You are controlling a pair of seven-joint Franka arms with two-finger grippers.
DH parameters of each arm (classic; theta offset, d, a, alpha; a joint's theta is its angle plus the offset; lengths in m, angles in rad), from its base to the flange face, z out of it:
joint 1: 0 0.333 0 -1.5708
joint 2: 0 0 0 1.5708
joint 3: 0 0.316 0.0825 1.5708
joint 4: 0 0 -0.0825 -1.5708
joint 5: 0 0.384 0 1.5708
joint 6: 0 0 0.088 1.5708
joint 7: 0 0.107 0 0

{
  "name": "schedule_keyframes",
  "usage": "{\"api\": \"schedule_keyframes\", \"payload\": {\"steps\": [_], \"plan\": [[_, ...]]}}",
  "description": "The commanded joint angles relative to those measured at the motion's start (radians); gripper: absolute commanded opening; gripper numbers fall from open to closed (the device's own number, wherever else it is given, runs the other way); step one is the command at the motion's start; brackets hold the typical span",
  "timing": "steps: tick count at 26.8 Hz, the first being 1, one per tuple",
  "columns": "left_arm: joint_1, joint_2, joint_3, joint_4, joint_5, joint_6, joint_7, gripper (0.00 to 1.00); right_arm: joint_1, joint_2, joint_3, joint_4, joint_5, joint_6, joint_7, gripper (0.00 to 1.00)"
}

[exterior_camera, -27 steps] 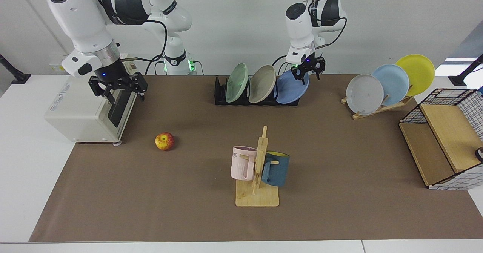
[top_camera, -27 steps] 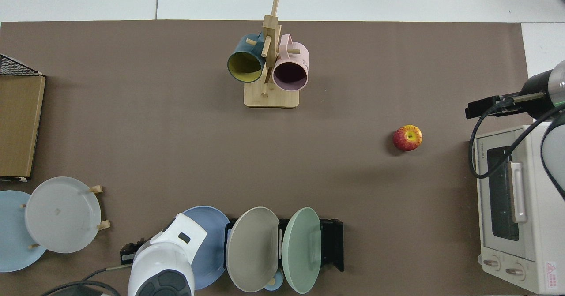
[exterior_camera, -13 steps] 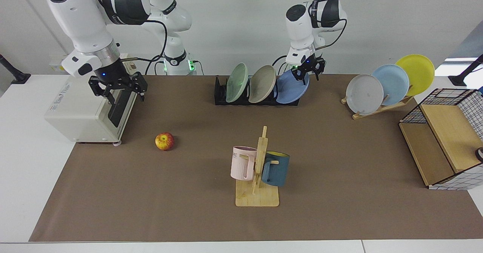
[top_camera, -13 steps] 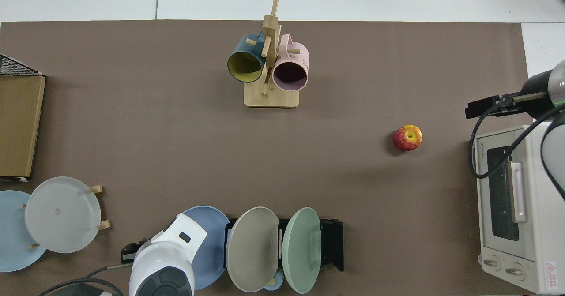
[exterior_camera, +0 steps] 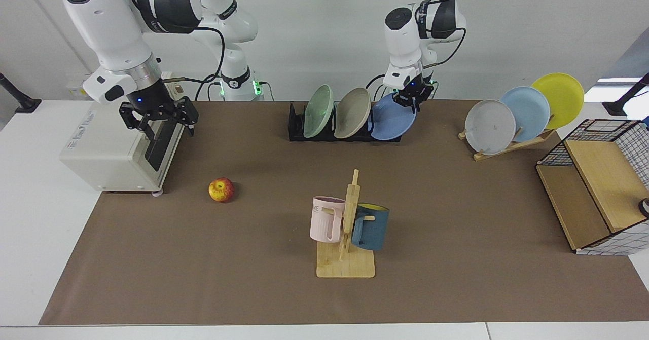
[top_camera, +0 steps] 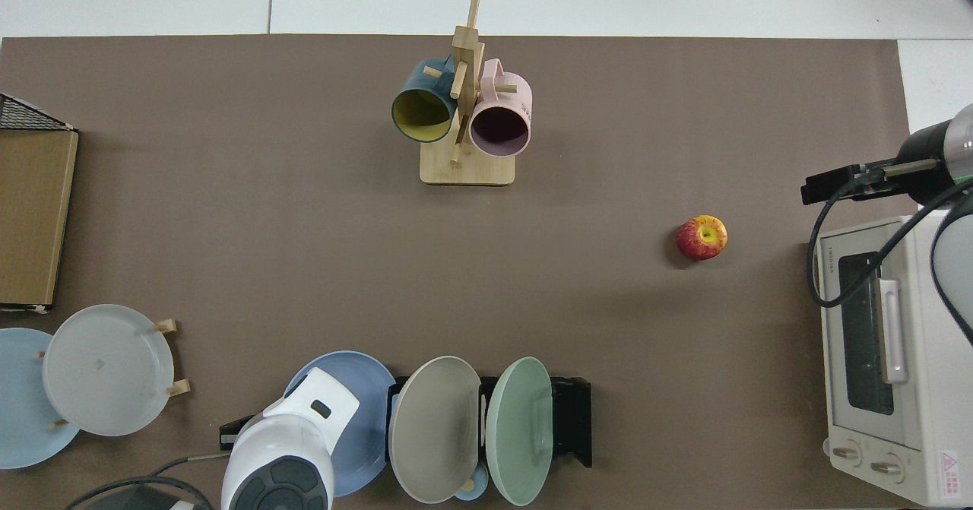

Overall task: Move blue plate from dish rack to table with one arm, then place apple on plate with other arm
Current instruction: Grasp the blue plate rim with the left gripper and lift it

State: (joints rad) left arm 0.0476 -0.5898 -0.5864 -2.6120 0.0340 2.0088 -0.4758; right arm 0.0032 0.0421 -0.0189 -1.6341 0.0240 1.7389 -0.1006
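Observation:
The blue plate (exterior_camera: 393, 119) (top_camera: 372, 403) leans at the end of the black dish rack (exterior_camera: 296, 127) (top_camera: 574, 419), at the back of the table's brown mat (exterior_camera: 456, 228). My left gripper (exterior_camera: 415, 98) reaches down from above and is shut on the plate's upper rim. In the top view the left arm's white wrist (top_camera: 285, 449) hides this gripper. The apple (exterior_camera: 221, 190) (top_camera: 702, 237) lies on the mat, apart from both arms. Beside the toaster oven my right gripper (exterior_camera: 158, 119) hangs open and holds nothing; that arm waits.
A mint-green plate (exterior_camera: 318, 111) and a beige plate (exterior_camera: 352, 113) stand in the same rack. A wooden stand (exterior_camera: 507, 145) holds grey, sky-blue and yellow plates. A mug stand (exterior_camera: 347, 228) stands mid-mat, a toaster oven (exterior_camera: 116, 147) beside the apple, and a wire basket (exterior_camera: 598, 188) at the far side.
The left gripper's fingers, spread around the blue plate's rim before, have shut on it. The plate has shifted slightly away from the rack. The right arm has not moved.

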Motion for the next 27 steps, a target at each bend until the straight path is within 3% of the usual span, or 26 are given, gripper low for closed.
{"api": "schedule_keyframes", "payload": {"steps": [1, 11, 17, 19, 22, 25, 27], "plan": [[0.012, 0.015, -0.001, 0.056, 0.001, -0.041, 0.005, 0.00, -0.008, -0.011, 0.010, -0.012, -0.001, 0.004, 0.024, 1.00], [0.017, 0.013, -0.089, 0.205, 0.138, -0.281, -0.029, 0.00, -0.008, -0.011, 0.010, -0.013, 0.001, 0.004, 0.024, 1.00], [0.054, 0.015, -0.090, 0.294, 0.172, -0.320, -0.027, 0.00, -0.008, -0.011, 0.010, -0.012, -0.001, 0.004, 0.024, 1.00], [0.083, 0.015, -0.089, 0.328, 0.172, -0.318, -0.015, 0.00, -0.008, -0.011, 0.010, -0.012, -0.001, 0.004, 0.024, 1.00], [0.174, 0.025, -0.079, 0.383, 0.170, -0.285, 0.020, 0.00, -0.008, -0.011, 0.010, -0.013, 0.001, 0.004, 0.024, 1.00], [0.268, 0.114, -0.078, 0.450, 0.153, -0.196, 0.036, 0.00, -0.008, -0.011, 0.010, -0.013, -0.001, 0.004, 0.024, 1.00], [0.287, 0.200, -0.070, 0.504, 0.152, -0.145, 0.029, 0.00, -0.008, -0.011, 0.010, -0.012, 0.001, 0.004, 0.024, 1.00]]}}
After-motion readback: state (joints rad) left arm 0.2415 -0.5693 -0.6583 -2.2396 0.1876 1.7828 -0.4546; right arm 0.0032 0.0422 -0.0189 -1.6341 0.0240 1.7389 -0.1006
